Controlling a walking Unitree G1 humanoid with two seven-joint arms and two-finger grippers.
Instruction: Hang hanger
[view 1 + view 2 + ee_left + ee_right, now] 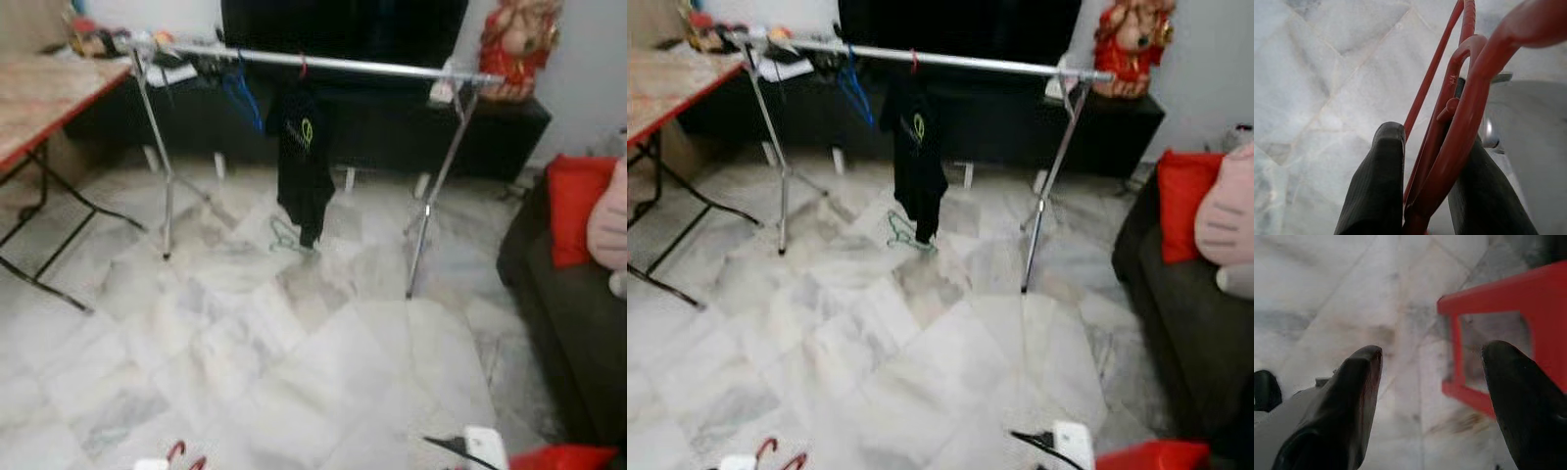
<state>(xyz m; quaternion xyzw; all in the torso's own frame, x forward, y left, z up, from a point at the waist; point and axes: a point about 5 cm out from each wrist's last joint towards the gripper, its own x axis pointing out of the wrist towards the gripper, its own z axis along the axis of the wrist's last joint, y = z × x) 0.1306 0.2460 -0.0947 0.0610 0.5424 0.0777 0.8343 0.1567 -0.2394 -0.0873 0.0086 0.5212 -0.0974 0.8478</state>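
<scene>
Left gripper (1425,196): its two black fingers (1376,181) are clamping on the red hanger (1449,147), which is running up between them over the marble floor (1327,73); in the left eye view the hanger's red curves are peeking up at the bottom edge (186,453).

Right gripper (1430,401): its fingers are standing wide apart with nothing between them — it is hanging low over the floor, near a red frame-shaped object (1508,333).

Clothes rail (323,64): a silver bar on two crossed-leg stands is standing across the room, well apart from the robot, in front of a long black cabinet (392,127).

On the rail: a black shirt (304,157) with a small light logo is hanging from a red hook near the middle; a blue hanger (242,93) is hanging to its left, beside some dark items too blurred to tell.

Under the rail: a pale green hanger (284,235) is lying on the floor just beside the shirt's hem.

Left side: a folding table (39,98) with a wood-look top and black legs is standing there.

Right side: a dark sofa (558,313) is bearing a red cushion (578,206) and a pink soft thing at the frame edge.

Back right: a red and gold figure (519,44) is sitting on the cabinet's end.
</scene>
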